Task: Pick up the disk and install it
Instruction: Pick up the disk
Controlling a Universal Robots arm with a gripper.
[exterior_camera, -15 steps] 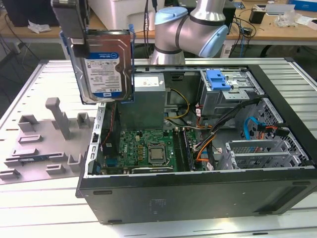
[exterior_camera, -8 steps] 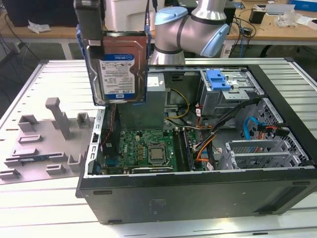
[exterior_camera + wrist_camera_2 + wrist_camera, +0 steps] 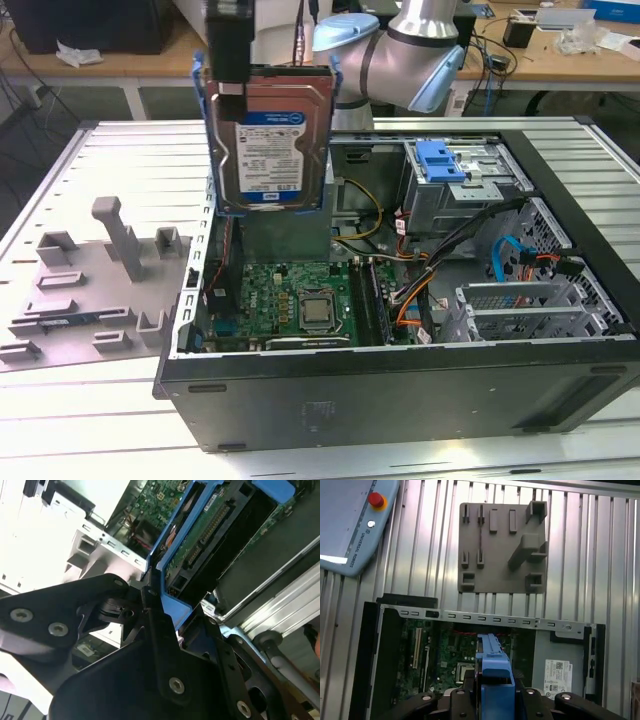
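Clamping the disk (image 3: 268,140) at its upper end, the hand (image 3: 228,82) hangs it upright over the open case (image 3: 400,390) on the table (image 3: 100,160). It looks stiff, weighty and shock-sensitive, so the blue carrier (image 3: 492,665) seems the safest hold.

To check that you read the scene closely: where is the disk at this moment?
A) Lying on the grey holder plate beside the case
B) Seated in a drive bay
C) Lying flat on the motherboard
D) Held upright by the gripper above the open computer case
D: in the exterior view the disk hangs upright from the gripper above the open computer case, with its label side facing the camera.
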